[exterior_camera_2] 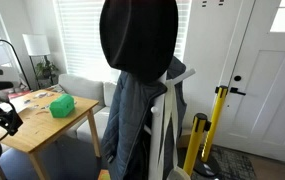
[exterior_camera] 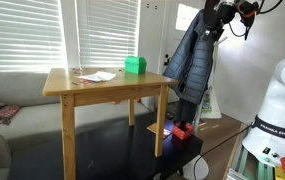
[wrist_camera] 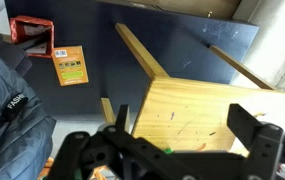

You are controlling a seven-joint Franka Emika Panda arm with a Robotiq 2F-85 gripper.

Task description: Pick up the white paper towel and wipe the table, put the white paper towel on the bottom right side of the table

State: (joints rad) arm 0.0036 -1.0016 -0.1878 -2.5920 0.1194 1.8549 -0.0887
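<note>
The white paper towel (exterior_camera: 97,76) lies flat on the light-brown wooden table (exterior_camera: 77,87), left of a bright green box (exterior_camera: 134,65). The table (exterior_camera_2: 37,130) and green box (exterior_camera_2: 62,105) also show in the exterior view from the far side. My gripper (exterior_camera: 210,20) hangs high, up and off to the side of the table, far from the towel. In the wrist view the gripper (wrist_camera: 182,135) is open and empty above a corner of the table (wrist_camera: 197,105). The towel is partly in the wrist view.
A coat rack with a dark jacket (exterior_camera: 192,60) stands close beside the table and fills the middle of an exterior view (exterior_camera_2: 137,90). A red object (wrist_camera: 32,32) and an orange card (wrist_camera: 71,65) lie on the dark floor. A sofa (exterior_camera: 2,100) is behind the table.
</note>
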